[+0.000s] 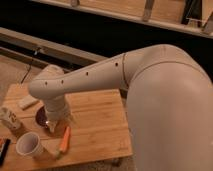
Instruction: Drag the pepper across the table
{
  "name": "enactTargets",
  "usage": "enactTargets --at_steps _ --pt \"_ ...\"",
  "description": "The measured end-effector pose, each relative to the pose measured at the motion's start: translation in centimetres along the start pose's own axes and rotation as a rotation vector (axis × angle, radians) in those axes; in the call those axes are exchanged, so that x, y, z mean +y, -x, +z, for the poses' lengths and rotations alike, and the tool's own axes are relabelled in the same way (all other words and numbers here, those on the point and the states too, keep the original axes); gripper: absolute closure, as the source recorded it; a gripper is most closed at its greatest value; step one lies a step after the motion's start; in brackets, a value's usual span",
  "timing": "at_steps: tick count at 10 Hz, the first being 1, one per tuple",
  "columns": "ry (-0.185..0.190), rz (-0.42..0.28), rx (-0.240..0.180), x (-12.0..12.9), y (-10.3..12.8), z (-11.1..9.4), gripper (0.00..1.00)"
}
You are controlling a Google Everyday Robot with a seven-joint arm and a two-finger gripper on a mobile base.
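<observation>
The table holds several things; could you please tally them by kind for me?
Pepper: 1
White cup: 1
Dark bowl, partly hidden by the arm: 1
Pale beige block: 1
Small white container: 1
Dark object, cut off at the left edge: 1
Total: 6
The gripper is well above the table beside the bowl, near the pepper's upper end.

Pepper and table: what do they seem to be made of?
Pepper: smooth, evenly orange with a pale tip, probably plastic toy. Table: light wood, maybe bamboo; plank seams show. The gripper hangs beside the pepper's upper end, by the dark bowl.
</observation>
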Motion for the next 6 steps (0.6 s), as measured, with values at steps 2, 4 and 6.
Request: enactTargets --at_steps 2,4,6 --pt "0.010 0.032 0.047 1.1 -0.8 0.6 0.35" --pt "-0.014 0.151 0.051 0.7 -0.8 1.0 0.35" --pt "-0.052 0.253 0.018 0.1 -0.3 1.6 0.35"
